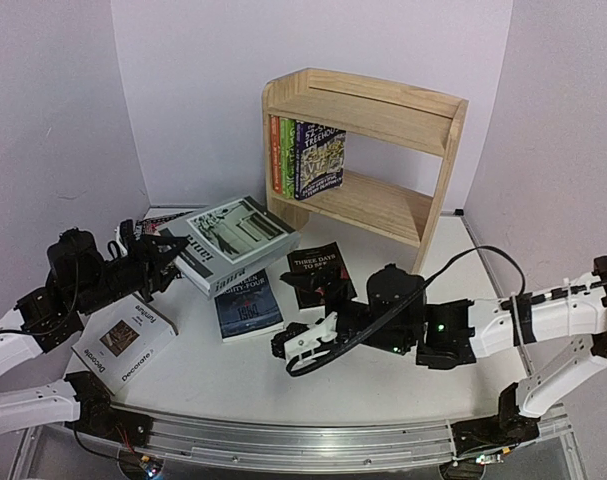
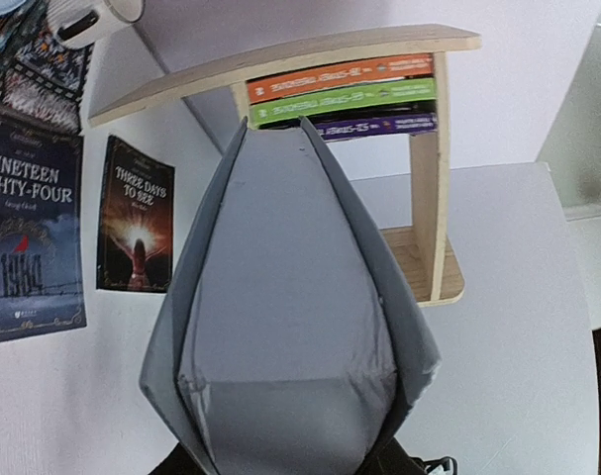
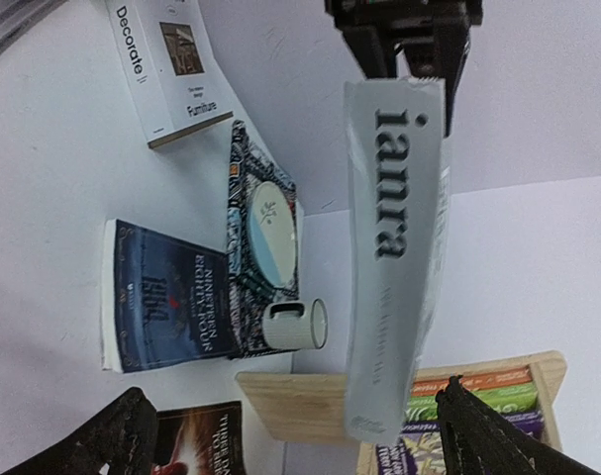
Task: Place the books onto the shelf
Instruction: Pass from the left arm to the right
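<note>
Top external view: the left gripper [image 1: 168, 252] is clamped on one end of the grey ianra book [image 1: 233, 240], which juts out from its fingers, raised off the table [image 1: 383, 380] and pointing toward the shelf [image 1: 383, 110]. Three Treehouse paperbacks [image 1: 308, 158] stand on the shelf's lower tier, beyond the held book's far end. Decorate [image 1: 123, 340] lies just beside that gripper, on its near side. The right gripper [image 1: 303, 342] is spread wide and holds nothing. Nineteen Eighty-Four [image 1: 248, 305] lies just ahead of its fingertips, with Three Days to See [image 1: 318, 272] close beside them.
</note>
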Available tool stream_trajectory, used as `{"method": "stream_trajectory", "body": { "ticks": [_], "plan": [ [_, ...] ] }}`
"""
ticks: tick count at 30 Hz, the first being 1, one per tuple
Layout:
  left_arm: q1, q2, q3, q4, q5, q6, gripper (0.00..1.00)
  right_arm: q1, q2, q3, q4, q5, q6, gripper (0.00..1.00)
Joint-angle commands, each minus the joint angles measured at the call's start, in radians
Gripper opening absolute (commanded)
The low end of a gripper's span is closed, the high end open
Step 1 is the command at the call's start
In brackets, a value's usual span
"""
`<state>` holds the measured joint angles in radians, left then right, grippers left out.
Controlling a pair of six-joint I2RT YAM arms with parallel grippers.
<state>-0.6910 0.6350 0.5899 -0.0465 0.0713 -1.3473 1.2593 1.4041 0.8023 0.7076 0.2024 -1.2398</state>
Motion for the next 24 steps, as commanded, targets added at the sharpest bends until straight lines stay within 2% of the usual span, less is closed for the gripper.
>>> {"method": "stream_trajectory", "body": {
  "ticks": [1,8,14,17,20,24],
  "plan": [
    [0.002,0.017,0.003,0.026,0.030,-0.080,0.35,0.014,0.081,-0.009,0.322,0.039,-0.149,0.98],
    [0.002,0.073,0.026,0.028,0.089,-0.097,0.36,0.014,0.213,0.063,0.392,0.060,-0.216,0.98],
    [0.002,0.061,0.015,0.029,0.081,-0.104,0.37,0.012,0.270,0.123,0.462,0.134,-0.165,0.98],
    [0.002,0.049,0.000,0.037,0.072,-0.119,0.36,0.006,0.263,0.126,0.461,0.129,-0.144,0.93],
    [0.002,0.057,0.003,0.042,0.085,-0.114,0.36,-0.002,0.271,0.127,0.463,0.137,-0.143,0.84],
    [0.003,0.066,0.006,0.043,0.105,-0.111,0.36,-0.013,0.273,0.124,0.464,0.131,-0.118,0.82]
  ]
}}
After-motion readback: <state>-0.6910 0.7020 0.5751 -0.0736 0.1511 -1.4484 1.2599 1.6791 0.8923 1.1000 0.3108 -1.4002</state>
